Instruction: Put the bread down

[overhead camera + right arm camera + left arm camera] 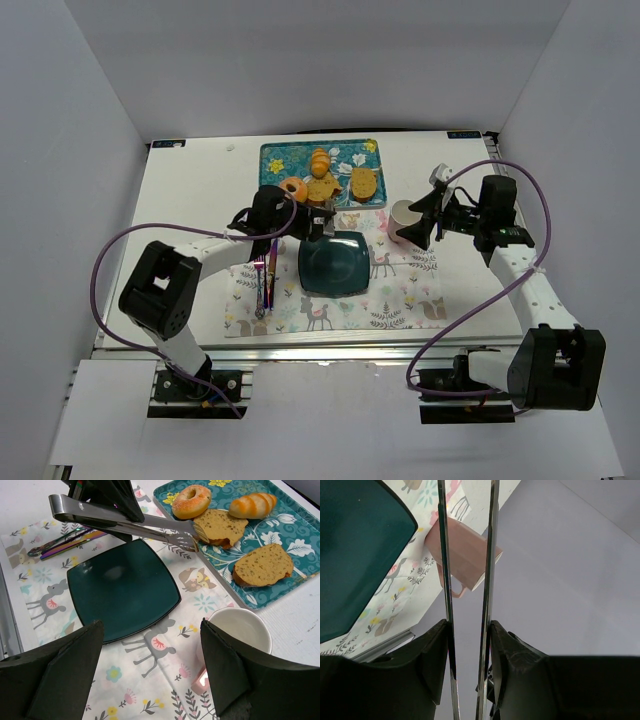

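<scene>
The bread (222,526) (320,190) is a square golden-brown toast at the near edge of the teal tray (290,535), beside a donut (191,501). Metal tongs (125,522) (444,555) reach across to it, and their two tips close on its near edge, one above and one below. My left gripper (290,222) (468,630) is shut on the tongs' arms and hangs over the far left corner of the dark square plate (333,262) (120,585). My right gripper (425,215) (151,625) stands open over the placemat, next to the cup, holding nothing.
A pink cup (405,222) (240,630) stands right of the plate. The tray also carries an oval bread slice (264,565) and an orange striped roll (252,504). Cutlery (265,280) (65,542) lies left of the plate on the animal-print placemat (400,300).
</scene>
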`<state>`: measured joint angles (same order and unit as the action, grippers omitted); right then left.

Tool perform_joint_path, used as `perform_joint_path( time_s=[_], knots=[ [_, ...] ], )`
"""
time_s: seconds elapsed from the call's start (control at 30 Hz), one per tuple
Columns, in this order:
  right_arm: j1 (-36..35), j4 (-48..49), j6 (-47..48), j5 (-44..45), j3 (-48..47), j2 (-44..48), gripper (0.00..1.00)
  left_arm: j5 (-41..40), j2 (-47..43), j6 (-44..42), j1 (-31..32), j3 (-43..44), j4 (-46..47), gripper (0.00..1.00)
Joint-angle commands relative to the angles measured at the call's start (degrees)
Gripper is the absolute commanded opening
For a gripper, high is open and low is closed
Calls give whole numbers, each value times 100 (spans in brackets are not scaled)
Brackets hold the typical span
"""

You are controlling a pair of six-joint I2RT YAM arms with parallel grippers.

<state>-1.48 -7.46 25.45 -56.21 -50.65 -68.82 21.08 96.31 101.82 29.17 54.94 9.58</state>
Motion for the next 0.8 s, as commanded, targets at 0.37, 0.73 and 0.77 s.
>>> perform_joint_path(
  time_s=[0.37,0.73,0.77],
  knots=[
    [86,184,-58,-198,108,140,82,186,-244,31,-254,-167,342,47],
    [86,184,-49,-233,100,140,82,282,-52,-13,-517,-185,447,47],
    [86,184,-49,-242,100,140,82,300,-42,4,-526,-211,474,47]
  ],
)
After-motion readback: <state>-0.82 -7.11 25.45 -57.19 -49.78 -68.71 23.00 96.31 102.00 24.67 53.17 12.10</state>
